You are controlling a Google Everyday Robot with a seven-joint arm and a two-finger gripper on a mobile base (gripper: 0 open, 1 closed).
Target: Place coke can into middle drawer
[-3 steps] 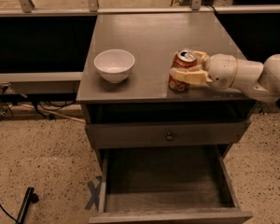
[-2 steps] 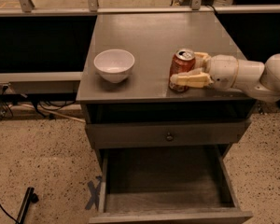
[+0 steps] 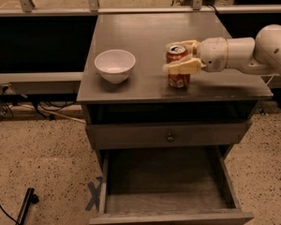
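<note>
The coke can [image 3: 179,78], red with a silver top, stands upright on the right part of the grey cabinet top [image 3: 150,32]. My gripper [image 3: 172,57] reaches in from the right and is closing on the can, one cream finger [image 3: 183,67] across its front and the other behind its top. The can's base is at or barely above the surface. The middle drawer [image 3: 164,191] is pulled open below, at the cabinet's front, and holds nothing.
A white bowl [image 3: 114,65] sits on the cabinet top, left of the can. A closed drawer front with a small round knob [image 3: 170,137] lies above the open drawer. A black object [image 3: 25,205] and cable lie on the speckled floor at the lower left.
The can and my gripper have shifted slightly left and up on the cabinet top, and the can now stands more upright. The bowl and drawer have not moved.
</note>
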